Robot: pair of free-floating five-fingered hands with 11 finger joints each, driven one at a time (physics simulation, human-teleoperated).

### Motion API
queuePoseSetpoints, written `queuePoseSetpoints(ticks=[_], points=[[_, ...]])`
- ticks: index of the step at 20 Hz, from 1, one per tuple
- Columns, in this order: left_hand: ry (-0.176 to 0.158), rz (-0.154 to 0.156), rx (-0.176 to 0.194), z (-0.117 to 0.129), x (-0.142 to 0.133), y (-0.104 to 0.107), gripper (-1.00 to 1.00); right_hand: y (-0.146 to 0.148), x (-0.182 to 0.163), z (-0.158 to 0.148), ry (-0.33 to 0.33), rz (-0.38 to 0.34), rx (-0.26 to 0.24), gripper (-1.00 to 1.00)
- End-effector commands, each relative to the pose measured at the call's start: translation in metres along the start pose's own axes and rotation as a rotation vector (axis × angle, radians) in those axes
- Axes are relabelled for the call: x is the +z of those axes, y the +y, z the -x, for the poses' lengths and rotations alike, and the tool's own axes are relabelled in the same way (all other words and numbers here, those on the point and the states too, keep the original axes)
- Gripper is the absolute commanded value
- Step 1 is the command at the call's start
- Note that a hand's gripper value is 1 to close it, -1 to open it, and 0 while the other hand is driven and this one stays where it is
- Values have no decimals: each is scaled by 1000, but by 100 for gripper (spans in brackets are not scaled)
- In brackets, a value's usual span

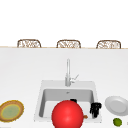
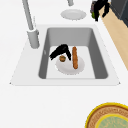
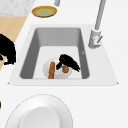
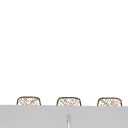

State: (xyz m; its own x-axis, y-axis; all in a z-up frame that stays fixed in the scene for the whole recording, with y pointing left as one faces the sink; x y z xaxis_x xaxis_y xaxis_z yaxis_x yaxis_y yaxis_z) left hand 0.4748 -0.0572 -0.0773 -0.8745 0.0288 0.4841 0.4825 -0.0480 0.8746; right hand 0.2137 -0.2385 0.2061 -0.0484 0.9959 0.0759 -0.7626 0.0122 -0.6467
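My left hand is down in the sink basin, over a white plate. Its thumb and fingers are spread either side of a small brown round item without closing on it. A long orange-brown stick of food lies beside it on the same plate. In the right side view the left hand arches over the brown item next to the stick. My right hand hangs in the air at the sink's front right corner, fingers drooping and holding nothing.
A large red ball fills the front view's foreground and hides the sink's front part. The faucet stands behind the basin. A white plate and a lime sit on the right, and a yellow-rimmed plate on the left.
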Motion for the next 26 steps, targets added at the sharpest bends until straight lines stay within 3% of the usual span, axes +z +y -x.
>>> queuePoseSetpoints(ticks=[1, 5, 7, 9, 13, 16, 17, 18, 21, 26], points=[[15, -34, 0, 20, 0, -11, -100, 0, 0, 0, 0, 0, 0, 0], [-27, -46, 2, 35, 8, -26, -100, 0, 0, 0, 0, 0, 0, 0], [-39, -42, -24, 32, 8, -30, -100, 0, 0, 0, 0, 0, 0, 0], [-40, -30, -43, 30, 6, -30, -100, 0, 0, 0, 0, 0, 0, 0], [-22, -32, -27, 27, 1, -28, -100, 0, 0, 0, 0, 0, 0, 0], [-25, -38, -19, 26, 6, -26, -100, 0, 0, 0, 0, 0, 0, 0], [-32, -42, -15, 26, 6, -26, 100, 0, 0, 0, 0, 0, 0, 0], [-62, -12, -10, 20, 8, -22, 100, 0, 0, 0, 0, 0, 0, 0], [-58, -9, 90, 12, 8, -18, 100, 0, 0, 0, 0, 0, 0, 0], [-53, -33, 48, 14, 12, -15, 100, 0, 0, 0, 0, 0, 0, 0]])
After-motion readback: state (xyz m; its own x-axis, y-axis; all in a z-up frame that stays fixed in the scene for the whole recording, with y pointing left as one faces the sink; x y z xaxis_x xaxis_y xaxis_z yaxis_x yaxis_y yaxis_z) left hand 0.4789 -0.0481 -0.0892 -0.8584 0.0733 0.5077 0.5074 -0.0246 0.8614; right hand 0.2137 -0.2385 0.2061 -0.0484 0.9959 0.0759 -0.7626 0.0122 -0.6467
